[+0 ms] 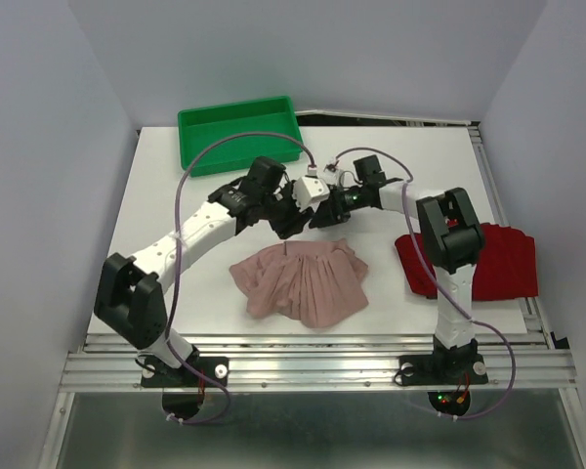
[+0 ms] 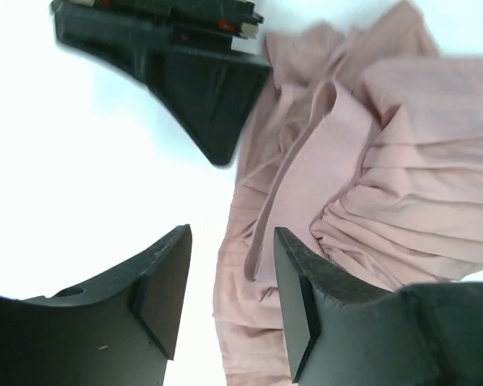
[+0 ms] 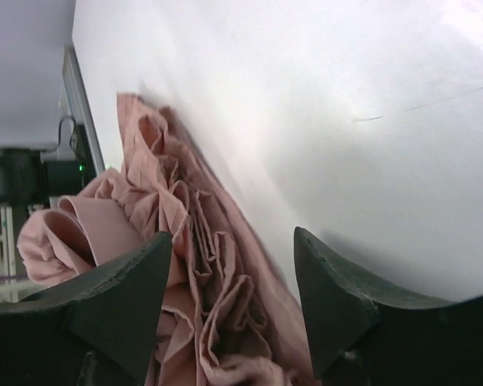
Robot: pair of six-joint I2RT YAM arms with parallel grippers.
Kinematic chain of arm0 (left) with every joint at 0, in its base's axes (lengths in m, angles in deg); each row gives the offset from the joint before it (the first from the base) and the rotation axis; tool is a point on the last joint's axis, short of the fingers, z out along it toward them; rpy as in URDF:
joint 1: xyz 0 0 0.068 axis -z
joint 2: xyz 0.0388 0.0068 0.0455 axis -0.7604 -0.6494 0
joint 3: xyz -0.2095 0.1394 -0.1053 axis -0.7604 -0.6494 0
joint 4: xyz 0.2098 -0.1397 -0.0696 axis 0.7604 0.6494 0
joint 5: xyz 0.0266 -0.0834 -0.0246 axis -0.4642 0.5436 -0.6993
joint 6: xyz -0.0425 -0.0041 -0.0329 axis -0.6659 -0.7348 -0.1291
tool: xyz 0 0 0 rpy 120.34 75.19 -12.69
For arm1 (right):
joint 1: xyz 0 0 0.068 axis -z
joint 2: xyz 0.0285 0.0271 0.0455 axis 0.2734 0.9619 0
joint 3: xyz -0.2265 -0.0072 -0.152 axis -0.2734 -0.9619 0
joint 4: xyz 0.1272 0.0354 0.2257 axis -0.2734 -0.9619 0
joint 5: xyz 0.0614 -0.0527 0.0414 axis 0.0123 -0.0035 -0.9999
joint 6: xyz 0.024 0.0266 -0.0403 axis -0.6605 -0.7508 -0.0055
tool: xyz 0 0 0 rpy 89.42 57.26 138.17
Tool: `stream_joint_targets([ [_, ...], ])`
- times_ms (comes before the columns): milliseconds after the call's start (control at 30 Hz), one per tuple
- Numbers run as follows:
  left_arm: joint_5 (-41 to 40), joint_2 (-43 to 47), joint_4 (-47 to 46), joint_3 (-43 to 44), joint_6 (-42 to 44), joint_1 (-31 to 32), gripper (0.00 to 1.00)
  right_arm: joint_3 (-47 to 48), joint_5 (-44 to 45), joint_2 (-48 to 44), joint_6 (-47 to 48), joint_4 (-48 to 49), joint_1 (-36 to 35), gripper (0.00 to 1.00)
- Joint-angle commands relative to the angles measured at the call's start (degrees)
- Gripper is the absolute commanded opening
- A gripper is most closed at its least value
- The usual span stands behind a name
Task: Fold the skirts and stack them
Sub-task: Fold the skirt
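Left arm reaches in low from its base, forearm slanting toward the far edge of the pink skirt (image 1: pixel 303 278). Right arm stands up at the elbow, then folds back across toward the same edge. Both wrists meet there, nearly nose to nose.

Left gripper (image 1: pixel 291 223) hangs over the middle of the skirt's far edge with its jaws spread and pinching nothing. In the left wrist view, left gripper (image 2: pixel 229 273) shows bare table under one jaw and the skirt's folded edge under the other. One black finger of the right gripper (image 2: pixel 201 88) crosses the top of that view.

Right gripper (image 1: pixel 324 213) is just above the skirt's far edge, jaws likewise spread and empty. In the right wrist view, right gripper (image 3: pixel 233 265) frames mostly bunched pleats of the pink skirt (image 3: pixel 193 265) in the gap, with white table beside one jaw.

The pink skirt (image 2: pixel 386 161) lies crumpled and fanned out, ruffles toward the near side. Its near hem is close to the edge of the table (image 1: pixel 176 186).

Dark red skirt (image 1: pixel 503 264) lies flat to the right of the pink skirt, apart from it. The right arm partly hides it, and it reaches the table's right edge.

Green tray (image 1: pixel 236 107) sits well beyond the pink skirt's far edge. Bare table shows left of the pink skirt and between it and the tray.
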Motion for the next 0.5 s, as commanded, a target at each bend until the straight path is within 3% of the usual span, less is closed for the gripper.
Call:
stream_joint_targets([
  [0, 0.8, 5.6, 5.6, 4.8, -5.6, -0.3, 0.57, 5.7, 2.1, -5.9, -3.1, 0.7, 4.7, 0.69],
  [200, 10.9, 10.3, 6.9, 4.0, -11.7, -0.8, 0.54, 6.7, 3.9, -14.5, -1.6, -4.5, 7.2, 0.67],
  [333, 17.3, 11.2, 1.6, -3.0, -21.0, -1.0, 0.49, 1.9, -1.0, -21.7, -4.1, -9.1, 7.2, 0.59],
  [467, 22.4, 9.0, -5.1, -7.8, -29.2, -2.9, 0.47, -5.6, -5.4, -28.1, -8.1, -8.1, 5.1, 0.59],
])
